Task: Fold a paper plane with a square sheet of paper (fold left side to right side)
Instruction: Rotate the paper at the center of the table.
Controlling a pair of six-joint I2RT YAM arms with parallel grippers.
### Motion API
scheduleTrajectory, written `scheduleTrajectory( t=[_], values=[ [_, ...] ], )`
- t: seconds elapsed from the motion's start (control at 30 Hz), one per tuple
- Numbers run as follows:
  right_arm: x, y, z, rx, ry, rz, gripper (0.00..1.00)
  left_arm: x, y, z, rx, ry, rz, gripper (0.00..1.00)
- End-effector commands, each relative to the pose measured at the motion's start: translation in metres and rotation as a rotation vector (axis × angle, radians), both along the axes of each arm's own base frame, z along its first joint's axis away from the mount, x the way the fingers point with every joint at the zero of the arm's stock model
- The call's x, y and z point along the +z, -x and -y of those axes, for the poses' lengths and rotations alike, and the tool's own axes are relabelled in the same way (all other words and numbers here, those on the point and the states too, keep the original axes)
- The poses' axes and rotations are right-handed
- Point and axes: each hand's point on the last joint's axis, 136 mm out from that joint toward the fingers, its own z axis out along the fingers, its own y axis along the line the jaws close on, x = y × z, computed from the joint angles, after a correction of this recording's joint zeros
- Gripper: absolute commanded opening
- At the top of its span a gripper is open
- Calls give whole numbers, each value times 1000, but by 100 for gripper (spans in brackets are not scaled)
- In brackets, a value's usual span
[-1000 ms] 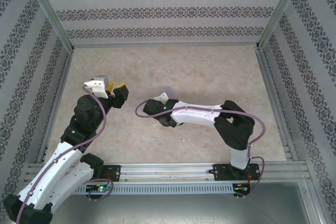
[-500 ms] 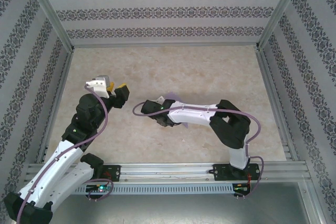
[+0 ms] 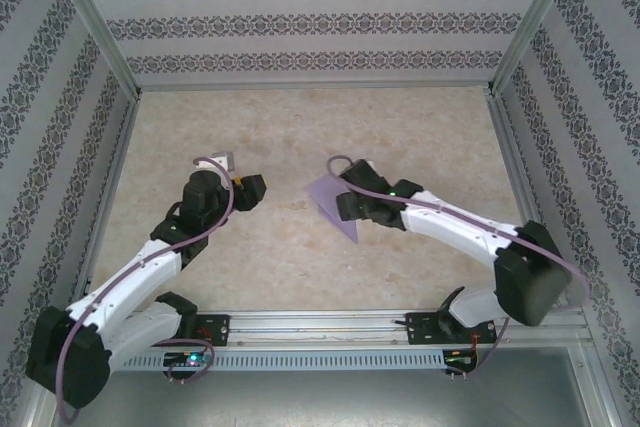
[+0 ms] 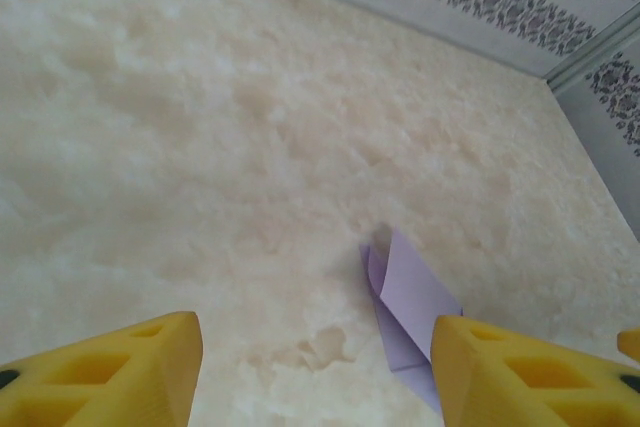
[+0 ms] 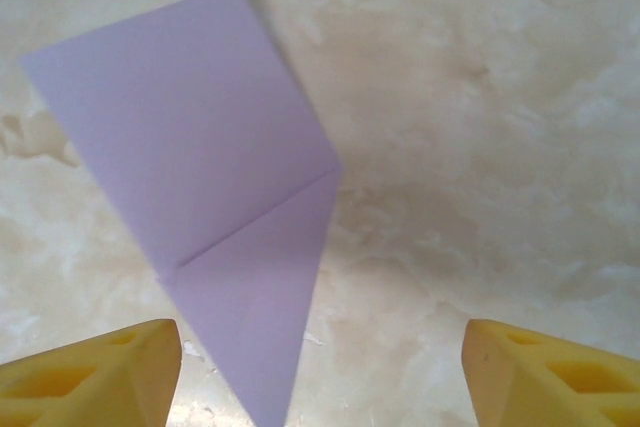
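The paper [image 3: 329, 205] lies flat near the middle of the table [image 3: 430, 137], part-folded into a narrow wedge whose tip points to 5 o'clock in the top view. The right gripper [image 5: 322, 372] hovers over it, jaws wide and holding nothing. In its own view the wedge's tip lies at 6 o'clock, nearer the left-hand finger, and a crease runs across the paper. The left gripper [image 4: 318, 372] is descending at the paper's 9 o'clock, well apart, jaws about half apart and empty.

The next fold likely needs one gripper to pin the paper near the crease while the other slides a finger under the left edge. The sheet is thin and may skid on the smooth table, so the lift should be low and slow, and the edges matched before pressing.
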Motion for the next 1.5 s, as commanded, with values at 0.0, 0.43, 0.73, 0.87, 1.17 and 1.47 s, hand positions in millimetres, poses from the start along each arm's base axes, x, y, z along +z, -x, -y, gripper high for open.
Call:
scheduleTrajectory(
  t=[0.0,0.43,0.73,0.87,1.17,1.47],
  values=[
    [4,-3,2,-50,-220,9,78,-1,-9,20,-21,181,-25,60],
    [-9,-1,66,-283,-547,18,98,-63,-31,112,-157,328,-238,54],
    [-11,9,84,-334,-572,31,98,-93,-52,141,-135,420,-303,51],
    [-11,13,91,-343,-568,36,98,-99,-58,156,-165,458,-320,41],
    [0,15,85,-270,-649,60,98,-94,-55,154,-217,380,-298,10],
    [25,18,40,35,-784,1,85,-72,-34,133,-382,306,-281,4]
  ],
)
